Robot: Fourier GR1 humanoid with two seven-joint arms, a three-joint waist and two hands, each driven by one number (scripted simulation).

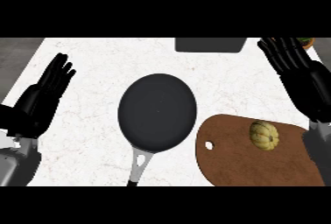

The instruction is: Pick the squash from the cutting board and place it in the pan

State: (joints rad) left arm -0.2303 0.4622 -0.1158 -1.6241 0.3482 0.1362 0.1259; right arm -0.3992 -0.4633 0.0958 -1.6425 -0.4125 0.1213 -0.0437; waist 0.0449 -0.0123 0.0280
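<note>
A white counter (90,52) is seen from above. At its 5 o'clock a brown cutting board (239,166) is laid, cut off at the bottom edge. In the middle a black pan (157,113) is set, with nothing in it and its handle pointed to 6 o'clock. The left hand (45,94) is held up at 9 o'clock, fingers straight and apart. The right hand (298,65) is held at 2 o'clock, fingers straight and holding nothing. The small yellow squash (264,135) is found on the board, at 4 o'clock from the pan.

No step seems to be started. Next, the right hand would need to be brought down to 4 o'clock and closed round the squash. A grey thing (211,44) at 12 o'clock is cut off and cannot be made out.
</note>
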